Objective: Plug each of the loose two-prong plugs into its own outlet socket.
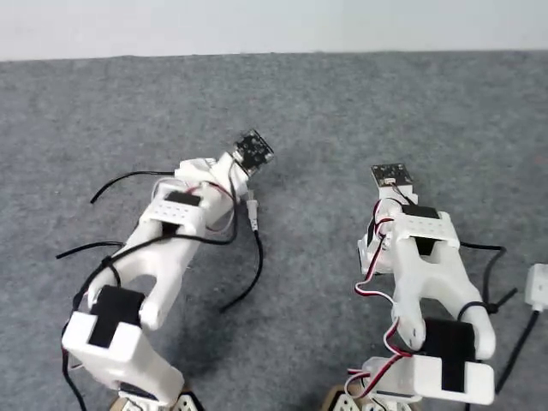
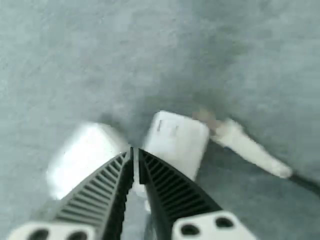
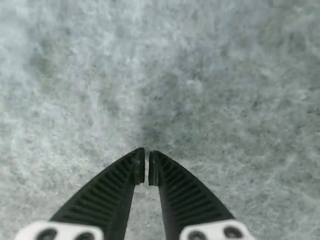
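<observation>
In the left wrist view my left gripper [image 2: 136,152] is shut, its tips low over the carpet between two white outlet blocks [image 2: 85,152] [image 2: 177,142]. A white two-prong plug [image 2: 245,145] lies against the side of the nearer block; I cannot tell whether it is seated. From above, that plug [image 1: 253,212] lies beside the left arm's wrist [image 1: 205,184], and its black cable [image 1: 248,282] trails toward the front. My right gripper [image 3: 146,162] is shut over bare carpet, holding nothing. Another white piece [image 1: 538,287] with a black cable lies at the right edge.
Grey carpet [image 1: 342,111] covers the whole table. Loose black cables [image 1: 120,181] curl to the left of the left arm. The right arm [image 1: 419,248] stands right of centre, its own red and black wires hanging beside it.
</observation>
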You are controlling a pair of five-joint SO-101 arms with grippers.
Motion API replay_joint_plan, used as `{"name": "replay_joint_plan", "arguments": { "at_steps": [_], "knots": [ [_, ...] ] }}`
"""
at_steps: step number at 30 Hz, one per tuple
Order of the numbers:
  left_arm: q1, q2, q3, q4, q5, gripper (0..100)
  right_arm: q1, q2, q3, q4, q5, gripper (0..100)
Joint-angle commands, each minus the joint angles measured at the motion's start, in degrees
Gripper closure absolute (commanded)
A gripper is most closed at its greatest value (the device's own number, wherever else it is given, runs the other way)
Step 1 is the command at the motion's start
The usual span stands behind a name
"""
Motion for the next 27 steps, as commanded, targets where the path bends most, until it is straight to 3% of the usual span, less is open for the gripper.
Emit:
{"name": "replay_joint_plan", "arguments": {
  "at_steps": [1,7,13,16,22,27],
  "knots": [
    [2.9,-5.36,4.18,0.26,-0.44,99,-0.57,-2.33,-0.44,-0.75,0.53,99.0],
    [4.04,-13.19,10.51,-1.23,-0.44,99,-0.57,-0.92,-0.88,-0.84,0.44,99.0],
    [-2.9,-17.49,11.03,-9.76,-0.09,98,-0.57,-0.92,-0.88,-0.84,0.26,99.0],
    [-4.31,-17.58,10.42,-6.59,-0.44,94,-0.57,-0.84,-0.88,-0.84,-0.97,99.0],
    [-4.57,-17.49,4.79,7.56,-2.9,63,-0.57,-0.75,-0.88,-0.84,-1.58,99.0],
    [-4.22,-13.98,-0.57,12.22,-8.26,65,-0.57,-0.75,-0.88,-0.84,-1.67,99.0]
  ]
}}
